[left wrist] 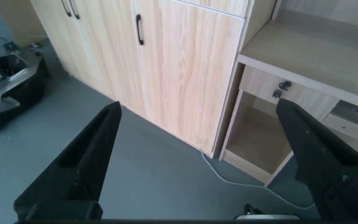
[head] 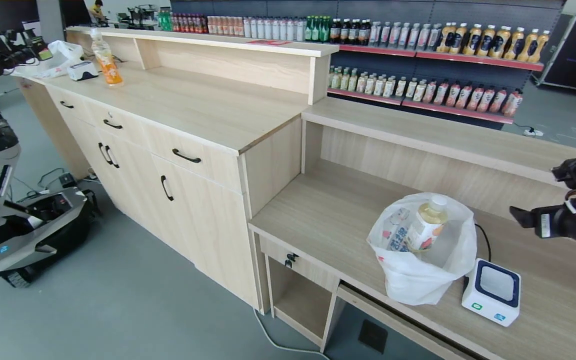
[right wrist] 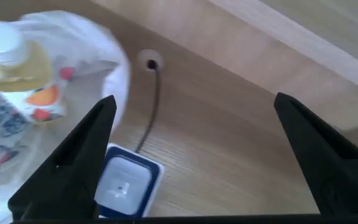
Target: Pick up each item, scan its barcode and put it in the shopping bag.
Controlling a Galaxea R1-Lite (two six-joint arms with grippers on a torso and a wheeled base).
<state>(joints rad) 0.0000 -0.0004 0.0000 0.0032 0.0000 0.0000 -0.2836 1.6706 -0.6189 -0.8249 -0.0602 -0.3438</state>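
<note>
A white plastic shopping bag (head: pixel 420 272) stands open on the low desk (head: pixel 328 210). Inside it are a pale yellow drink bottle (head: pixel 427 223) with a white cap and a flat printed package (head: pixel 397 231). Right of the bag sits a white barcode scanner (head: pixel 492 291) with a blue-framed window. My right gripper (head: pixel 520 214) hovers above the desk right of the bag, open and holding nothing. The right wrist view looks down past that right gripper (right wrist: pixel 194 101) at the bottle (right wrist: pixel 14 68), bag (right wrist: pixel 114 68) and scanner (right wrist: pixel 126 183). My left gripper (left wrist: pixel 197 107) is open over the floor beside the cabinet.
An orange drink bottle (head: pixel 106 57) stands on the far high counter (head: pixel 193 105), near another scanner (head: pixel 82 70) and bag (head: pixel 60 55). Shelves of bottles (head: pixel 418 60) line the back wall. A grey wheeled machine (head: pixel 28 225) sits on the floor at left. A cable (right wrist: pixel 154 106) runs behind the scanner.
</note>
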